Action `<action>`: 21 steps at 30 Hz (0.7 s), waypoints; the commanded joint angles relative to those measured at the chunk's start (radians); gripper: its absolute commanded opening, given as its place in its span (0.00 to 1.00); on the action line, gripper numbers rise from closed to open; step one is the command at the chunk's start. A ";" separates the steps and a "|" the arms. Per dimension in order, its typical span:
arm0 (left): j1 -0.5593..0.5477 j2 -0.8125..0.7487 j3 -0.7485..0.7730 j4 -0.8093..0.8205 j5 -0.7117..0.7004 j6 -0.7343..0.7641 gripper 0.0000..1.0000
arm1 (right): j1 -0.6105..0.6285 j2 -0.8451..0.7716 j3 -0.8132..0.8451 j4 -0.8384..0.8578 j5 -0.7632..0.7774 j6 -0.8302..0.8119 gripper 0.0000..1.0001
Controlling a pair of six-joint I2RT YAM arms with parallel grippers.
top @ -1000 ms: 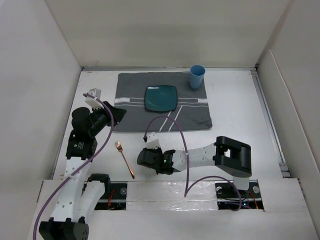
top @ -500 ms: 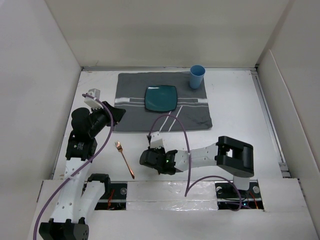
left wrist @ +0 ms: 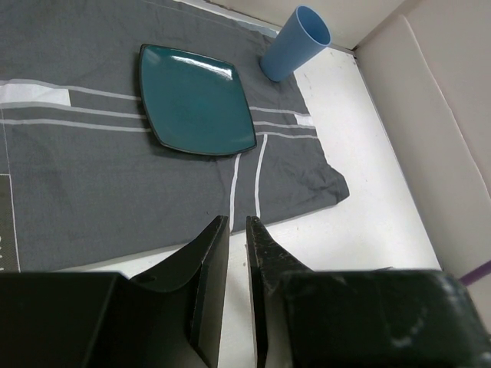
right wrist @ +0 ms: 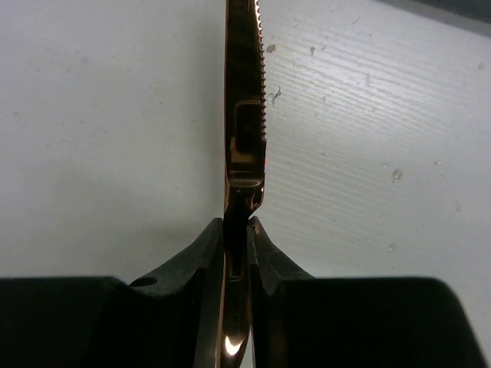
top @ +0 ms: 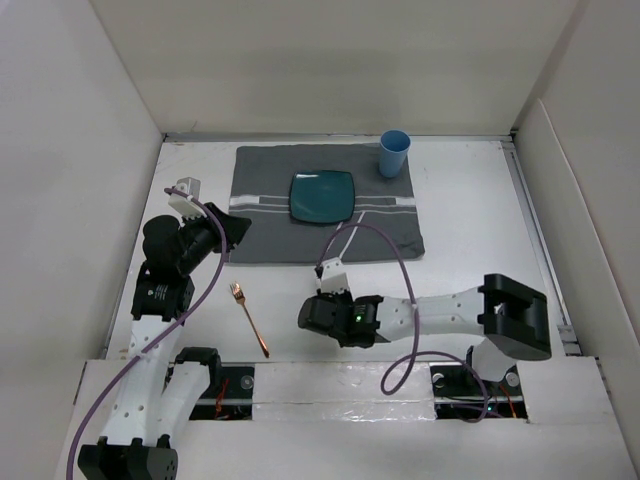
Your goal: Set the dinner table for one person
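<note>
**Item:** copper-coloured metal table knife with serrated blade [right wrist: 244, 115]. Clamped at its handle in the right gripper [right wrist: 236, 230], low over the bare white dinner table [top: 470, 220].
**Axis:** in the right wrist view the knife runs 6 to 12 o'clock, on edge, teeth toward 3.
**Bearing:** in the top view the grey striped cloth placemat [top: 385, 228] and the teal square plate [top: 322, 195] lie at 12 to 1 o'clock.
**Nearer arm:** right, judged.
**Left gripper** [left wrist: 236, 230]: fingers all but together, holding nothing.

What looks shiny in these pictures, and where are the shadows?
Left wrist view: the teal plate has white glare on its far edge. Right wrist view: the copper knife gleams between the fingers. Top view: even light, faint shadows under arms.
</note>
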 commanded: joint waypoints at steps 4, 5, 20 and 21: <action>0.004 -0.008 0.005 0.031 0.013 0.002 0.13 | -0.070 -0.153 0.011 -0.022 0.061 -0.073 0.00; 0.004 -0.008 0.005 0.031 0.013 0.002 0.13 | -0.070 -0.153 0.011 -0.022 0.061 -0.074 0.00; 0.004 -0.002 0.006 0.028 0.022 0.004 0.12 | -0.627 -0.077 0.203 0.219 -0.207 -0.501 0.00; 0.004 -0.004 0.005 0.031 0.027 0.004 0.12 | -0.650 -0.034 0.220 0.226 -0.232 -0.518 0.00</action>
